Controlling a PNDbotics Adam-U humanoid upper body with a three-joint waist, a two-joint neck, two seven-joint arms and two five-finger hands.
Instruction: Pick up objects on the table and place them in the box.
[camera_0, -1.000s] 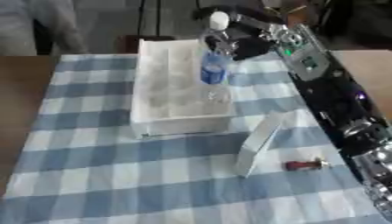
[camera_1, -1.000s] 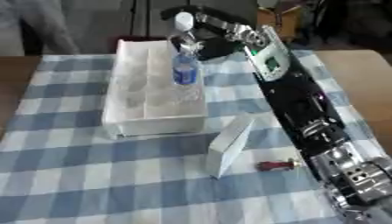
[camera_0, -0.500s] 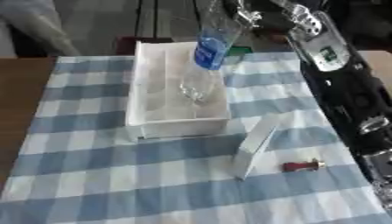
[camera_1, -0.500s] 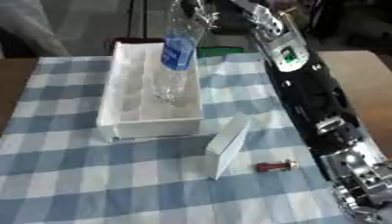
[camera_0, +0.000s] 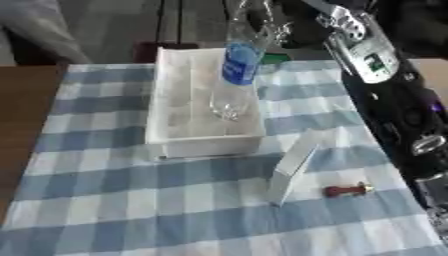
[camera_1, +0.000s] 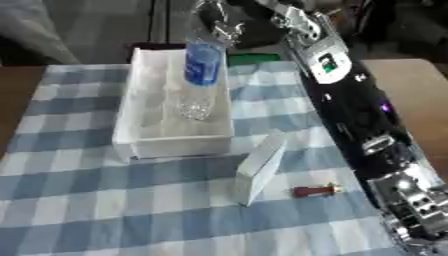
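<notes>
A clear water bottle (camera_0: 236, 65) with a blue label hangs tilted over the open white box (camera_0: 206, 146), its base down inside the box near the right wall. My right hand (camera_1: 220, 19) is shut on the bottle's top at the upper edge of the view, and its arm runs down the right side. On the checked cloth in front of the box stand a small white carton (camera_0: 293, 165) and, to its right, a small red object (camera_0: 346, 190). My left hand does not show.
The blue and white checked cloth (camera_0: 105, 200) covers the table, with bare brown wood (camera_0: 22, 125) at the left. Something green (camera_0: 276, 57) lies behind the box. My right arm (camera_0: 402, 115) spans the table's right side.
My right hand has lifted the bottle a little higher over the box. The carton and red object have not moved.
</notes>
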